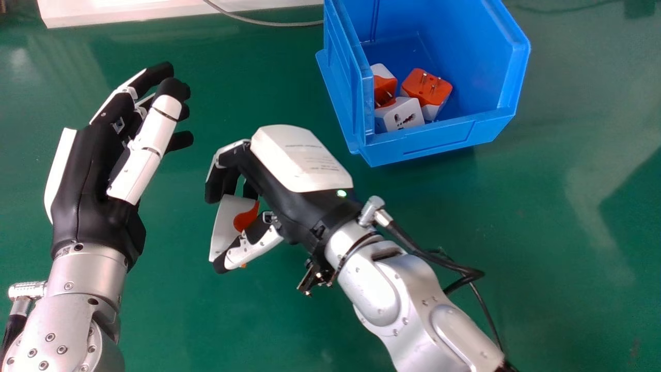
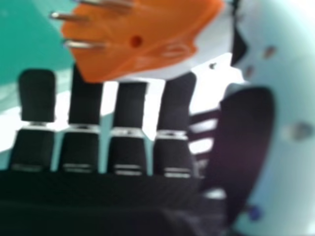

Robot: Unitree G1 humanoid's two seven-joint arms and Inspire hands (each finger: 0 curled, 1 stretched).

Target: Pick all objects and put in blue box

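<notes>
Table [image 1: 170, 320] green. Left hand [image 1: 88, 181]: fingers loosely extended, slightly bent. Next, white-and-orange adapter [image 1: 224, 222], pinched between thumb and fingers of right hand [image 1: 289, 186]; metal pins on its orange face in right hand view. It's held clear of the table. Blue box [image 1: 439, 139] further right and farther off, apart from the held piece; three other adapters [image 1: 403, 113] inside, bunched toward its left wall
</notes>
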